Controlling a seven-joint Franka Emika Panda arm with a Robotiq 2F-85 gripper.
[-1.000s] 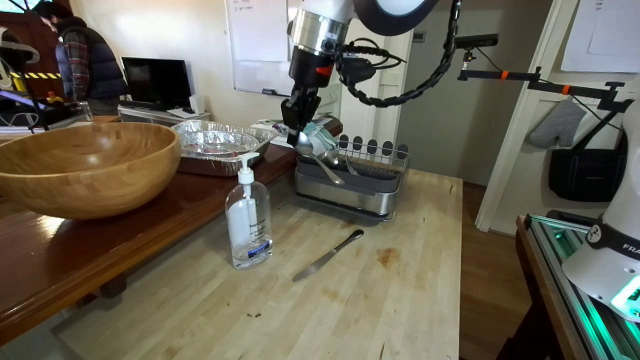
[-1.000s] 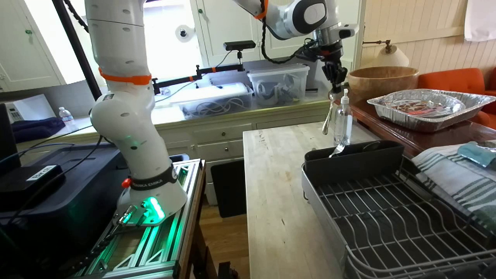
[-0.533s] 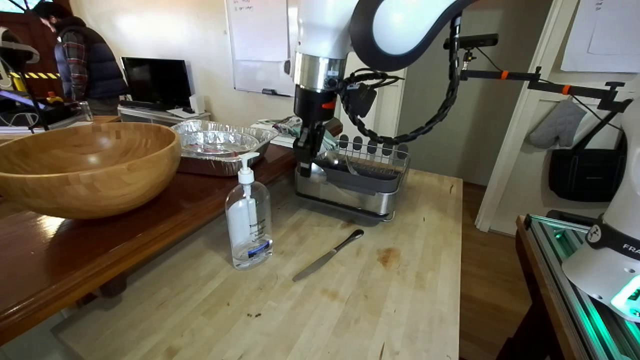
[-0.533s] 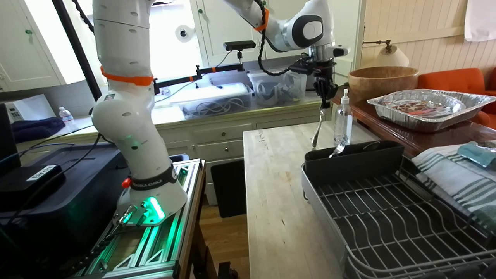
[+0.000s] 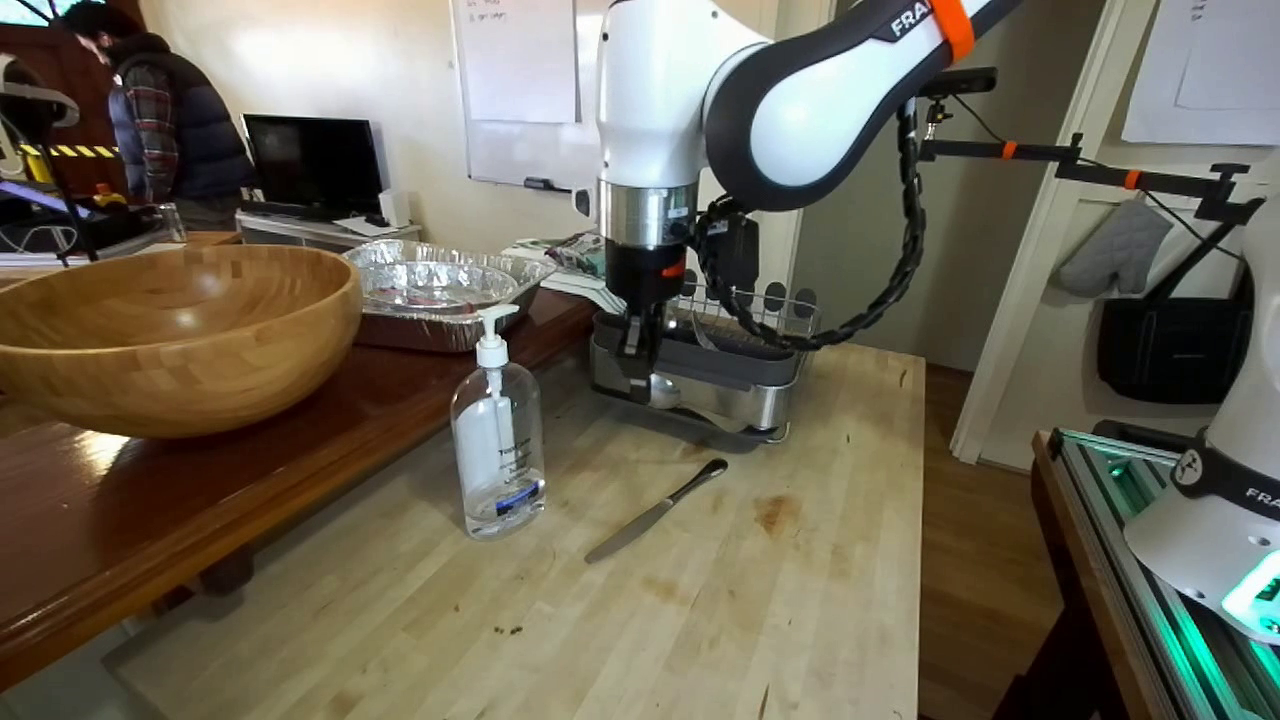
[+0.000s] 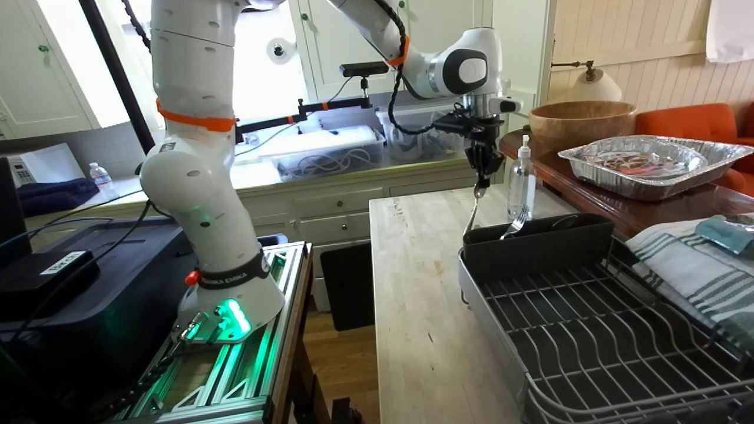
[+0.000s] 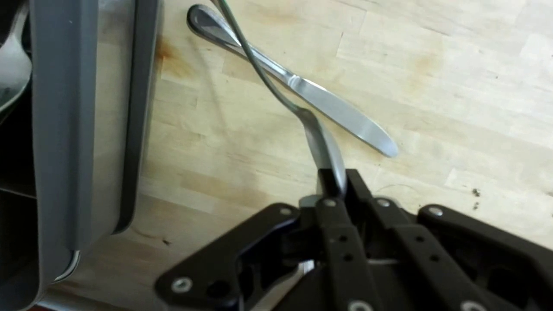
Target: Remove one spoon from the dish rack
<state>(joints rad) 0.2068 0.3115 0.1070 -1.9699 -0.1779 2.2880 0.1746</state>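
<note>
My gripper (image 5: 640,388) is shut on the bowl end of a silvery spoon (image 5: 662,392), beside the dish rack (image 5: 715,398). In the wrist view the spoon (image 7: 322,140) sits between the fingertips (image 7: 353,177), its thin handle slanting away and crossing over the knife. In an exterior view the spoon (image 6: 473,215) hangs handle-down from the gripper (image 6: 483,184), and the rack's grey cutlery holder (image 6: 542,250) hides the handle's end. I cannot tell whether the handle touches the table. A fork (image 6: 517,221) and another utensil (image 7: 13,73) are in the holder.
A knife (image 5: 655,512) lies on the wooden table (image 5: 820,600). A clear soap bottle (image 5: 500,450) stands to its left in that view. A large wooden bowl (image 5: 170,340) and foil trays (image 5: 440,285) are on the darker table. A striped towel (image 6: 695,265) lies beside the rack.
My gripper has moved down with the spoon still held, lowering it beside the rack towards the table. The knife, bottle and rack have not moved.
</note>
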